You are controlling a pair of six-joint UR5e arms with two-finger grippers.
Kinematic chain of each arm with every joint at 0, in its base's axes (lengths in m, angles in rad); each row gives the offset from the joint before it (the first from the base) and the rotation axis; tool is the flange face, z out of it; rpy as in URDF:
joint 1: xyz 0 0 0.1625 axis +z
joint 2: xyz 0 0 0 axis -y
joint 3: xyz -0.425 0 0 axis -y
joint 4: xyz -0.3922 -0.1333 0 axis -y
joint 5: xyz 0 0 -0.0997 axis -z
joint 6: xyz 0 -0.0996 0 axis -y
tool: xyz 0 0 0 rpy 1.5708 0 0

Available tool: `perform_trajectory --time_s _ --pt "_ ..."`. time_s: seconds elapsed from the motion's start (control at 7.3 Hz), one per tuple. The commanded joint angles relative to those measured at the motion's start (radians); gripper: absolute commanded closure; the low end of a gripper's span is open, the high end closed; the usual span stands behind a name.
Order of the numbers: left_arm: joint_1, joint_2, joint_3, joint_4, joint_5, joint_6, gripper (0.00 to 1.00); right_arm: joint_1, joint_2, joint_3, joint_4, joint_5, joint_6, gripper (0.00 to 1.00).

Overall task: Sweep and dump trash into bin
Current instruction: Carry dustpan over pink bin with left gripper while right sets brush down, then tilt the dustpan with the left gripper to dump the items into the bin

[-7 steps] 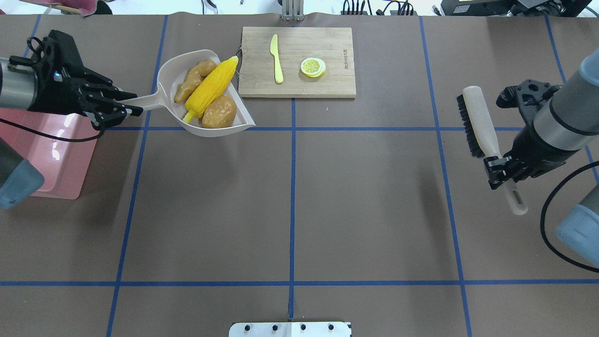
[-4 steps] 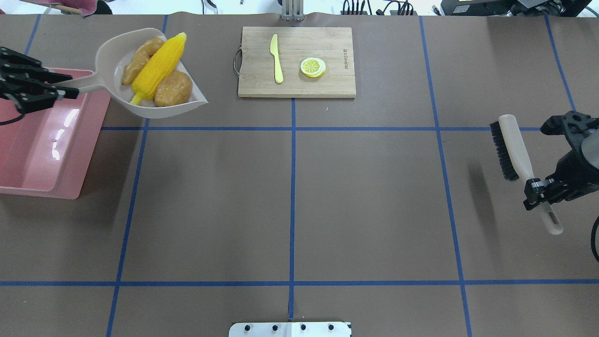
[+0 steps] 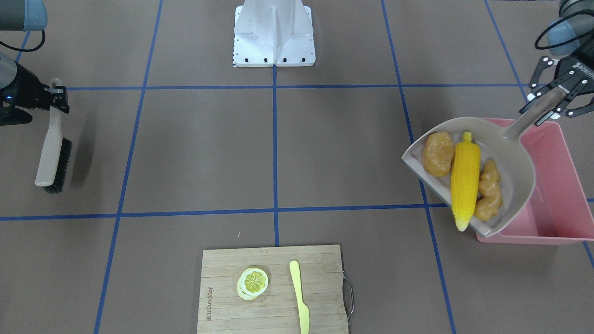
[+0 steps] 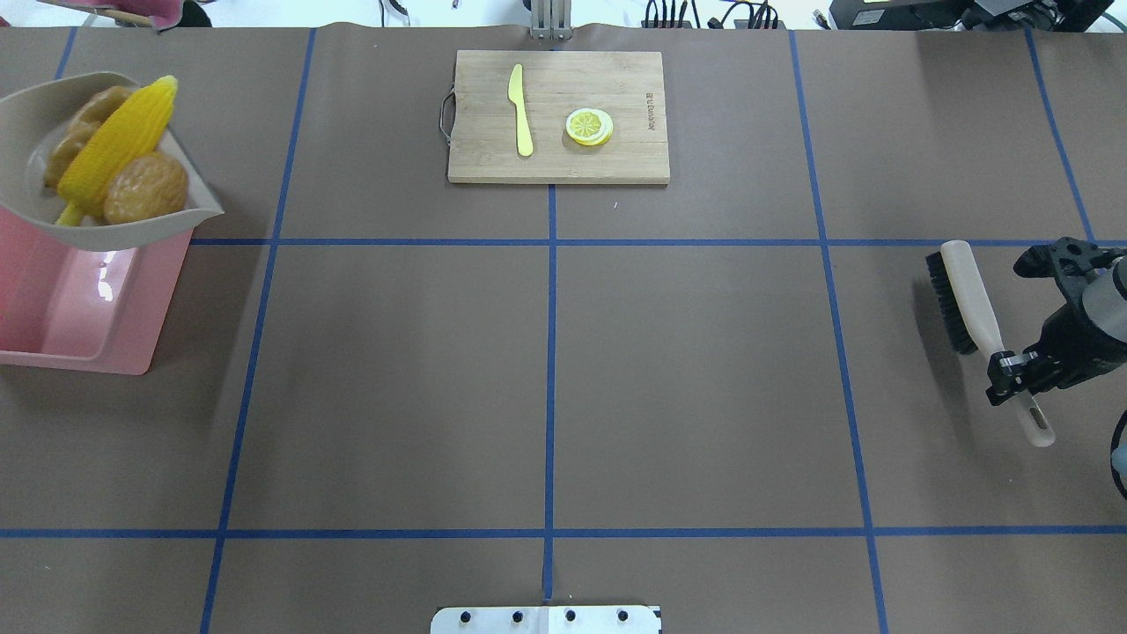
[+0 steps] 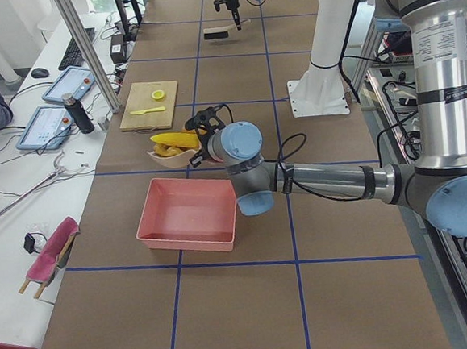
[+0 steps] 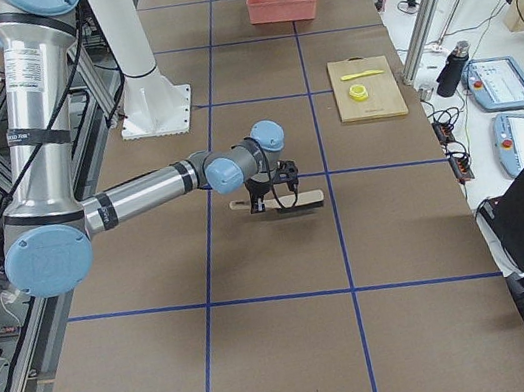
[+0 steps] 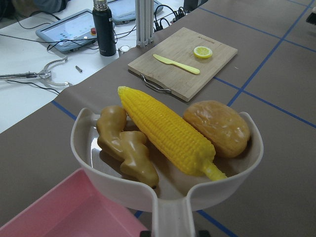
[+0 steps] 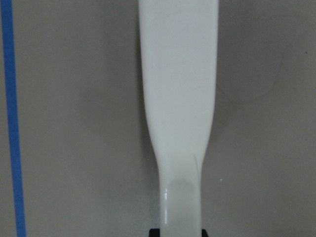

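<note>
The dustpan (image 4: 132, 236) has swung further to the upper left of the overhead frame since half a second ago, now overlapping the far end of the pink bin (image 4: 70, 308), while the brush (image 4: 964, 291) has dipped slightly at the right edge. The left pincer (image 3: 531, 117) is clenched on the dustpan's handle, holding the pan raised. All three pieces of trash lie in the pan: the corn cob (image 4: 114, 150) down the middle, the potato (image 4: 145, 187) touching it on one side, and the ginger root (image 4: 84, 123) on the other. In the front-facing view the cob's tip pokes past the pan's open lip. Nothing shows on the visible part of the bin's floor. The right pincer (image 4: 1012, 374) is clenched on the brush handle, bristles facing left in the overhead view. At the top centre of the bench (image 4: 546, 387), a cutting board (image 4: 616, 158) carries a knife (image 4: 521, 110) and a lemon slice (image 4: 589, 126).
</note>
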Motion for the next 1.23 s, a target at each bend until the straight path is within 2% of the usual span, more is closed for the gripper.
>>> perform_trajectory --time_s 0.0,0.27,0.41,0.55,0.82,1.1 --pt "-0.167 0.048 0.049 -0.030 -0.146 0.025 1.00 -0.033 0.024 -0.049 0.026 -0.004 0.003 1.00" --pt "-0.302 0.076 0.115 -0.030 -0.253 0.104 1.00 -0.046 0.027 -0.057 0.027 -0.003 0.004 1.00" --pt "-0.315 0.076 0.152 -0.030 -0.268 0.141 1.00 -0.049 0.035 -0.058 0.026 0.002 0.007 0.57" --pt "-0.332 0.076 0.206 -0.015 -0.268 0.216 1.00 -0.047 0.035 -0.057 0.026 0.003 0.009 0.01" --pt "-0.332 0.073 0.232 0.106 -0.257 0.272 1.00 -0.047 0.037 -0.049 0.027 0.005 0.015 0.00" --pt "-0.332 0.073 0.225 0.233 -0.188 0.499 1.00 0.035 0.052 -0.036 0.029 0.012 0.012 0.00"
